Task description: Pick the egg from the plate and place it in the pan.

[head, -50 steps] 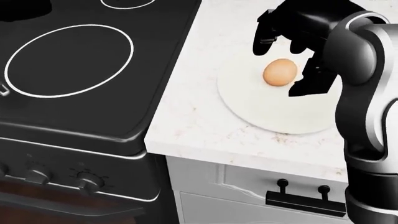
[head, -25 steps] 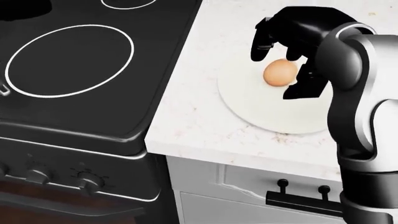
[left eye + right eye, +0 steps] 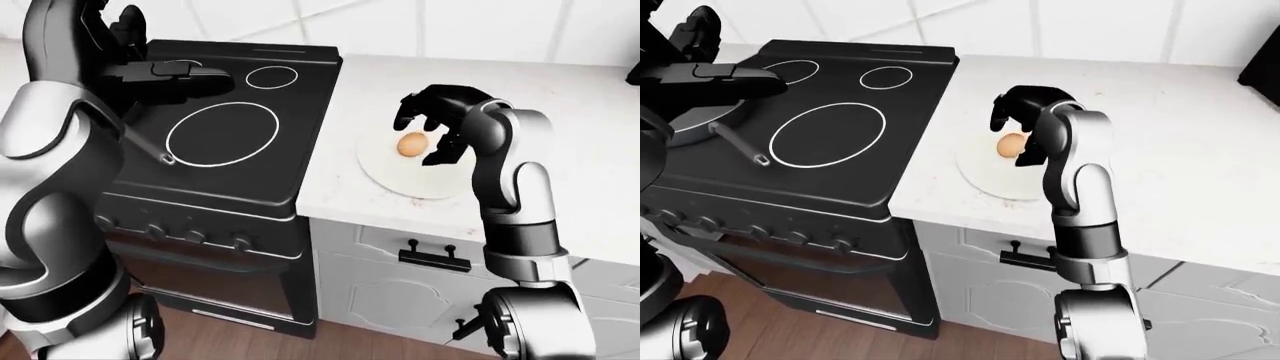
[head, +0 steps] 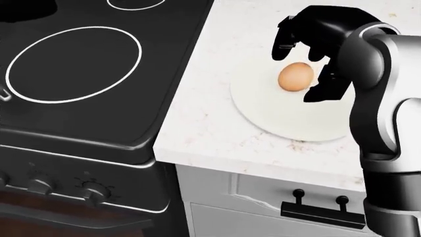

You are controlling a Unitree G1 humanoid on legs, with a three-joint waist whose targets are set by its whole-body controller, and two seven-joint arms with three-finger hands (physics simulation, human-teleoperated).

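A brown egg (image 4: 295,76) lies on a white plate (image 4: 283,118) on the pale counter. My right hand (image 4: 304,64) hovers just over the egg, its black fingers (image 4: 287,35) curled above it and the thumb (image 4: 325,87) to its right, open and not closed round it. A grey pan (image 3: 695,121) with a long handle (image 3: 740,142) sits on the stove at the left of the right-eye view, partly hidden by my left hand (image 3: 725,75), which is raised over it, flat and empty.
The black stove (image 4: 98,113) with ring burners (image 4: 72,64) fills the left, with knobs (image 4: 95,190) along its lower edge. The counter edge (image 4: 263,165) runs above a white drawer with a black handle (image 4: 322,210). A dark object (image 3: 1265,67) stands at the right edge.
My right hand dipped left toward the egg, then drew slightly back up and right. The egg and plate have not moved.
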